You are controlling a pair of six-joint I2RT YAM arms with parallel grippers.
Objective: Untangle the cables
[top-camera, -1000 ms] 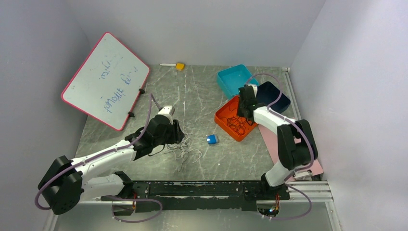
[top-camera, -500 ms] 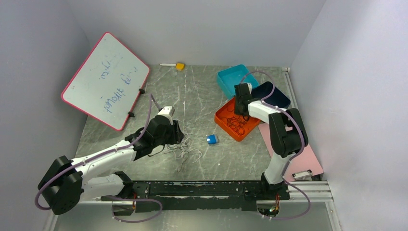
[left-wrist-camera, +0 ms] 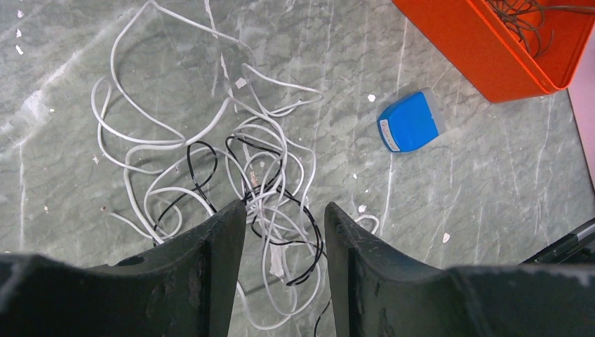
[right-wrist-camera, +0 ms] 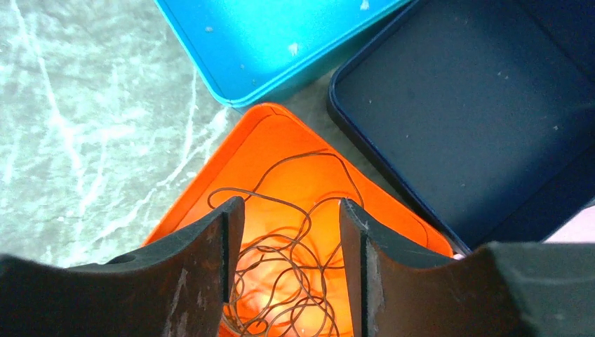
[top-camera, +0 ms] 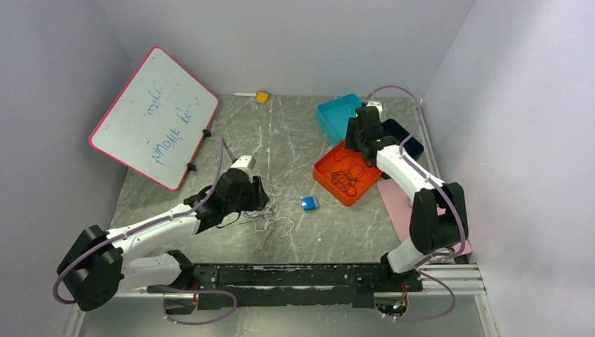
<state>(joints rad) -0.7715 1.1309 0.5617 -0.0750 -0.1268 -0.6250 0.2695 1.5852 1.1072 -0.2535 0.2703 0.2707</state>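
The left gripper [left-wrist-camera: 283, 210] hangs with jaws moderately apart and empty over the tangle of thin whitish-grey and black cables [left-wrist-camera: 259, 168]. The tangle lies loose on the grey marbled table [left-wrist-camera: 491, 210], with a small blue plastic block [left-wrist-camera: 410, 121] at its 2 o'clock. The wires look light, limp and likely to drag together, so a free outer white loop at 11 o'clock seems the best hold. The right gripper [right-wrist-camera: 290, 210], jaws likewise apart and empty, hovers above the orange plastic tray [right-wrist-camera: 189, 203].

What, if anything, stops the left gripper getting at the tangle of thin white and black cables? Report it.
Likely nothing; yes, it should reach. The left gripper hangs open directly above the tangle of thin white and black cables, with no object between them.
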